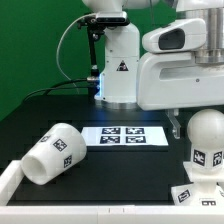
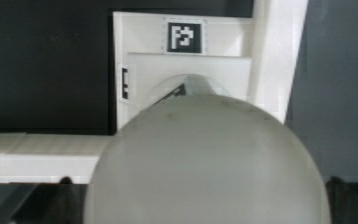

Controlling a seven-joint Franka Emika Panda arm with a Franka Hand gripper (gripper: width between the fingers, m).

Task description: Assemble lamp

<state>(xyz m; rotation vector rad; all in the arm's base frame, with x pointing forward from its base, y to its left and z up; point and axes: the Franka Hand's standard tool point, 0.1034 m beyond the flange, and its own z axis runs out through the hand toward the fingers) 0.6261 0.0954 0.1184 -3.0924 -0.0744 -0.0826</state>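
Observation:
The bulb [image 1: 207, 138] stands upright with its round head up on the angular base [image 1: 196, 190] at the exterior view's right front. My gripper [image 1: 190, 122] hangs over the bulb. In the wrist view the bulb's head [image 2: 202, 160] fills the space between my gripper's [image 2: 195, 200] two dark fingertips [image 2: 48, 196], and a narrow gap shows on each side. The jaws stand wide open around it. The base [image 2: 220, 70] with a square tag lies beyond the bulb. The cup-shaped shade [image 1: 55, 152] lies on its side at the exterior view's left front.
The marker board [image 1: 125, 136] lies in the middle of the black table. The white robot pedestal [image 1: 118, 70] with a triangle sticker stands behind it. A white raised rim [image 1: 20, 190] runs along the table's front edge. A green wall is behind.

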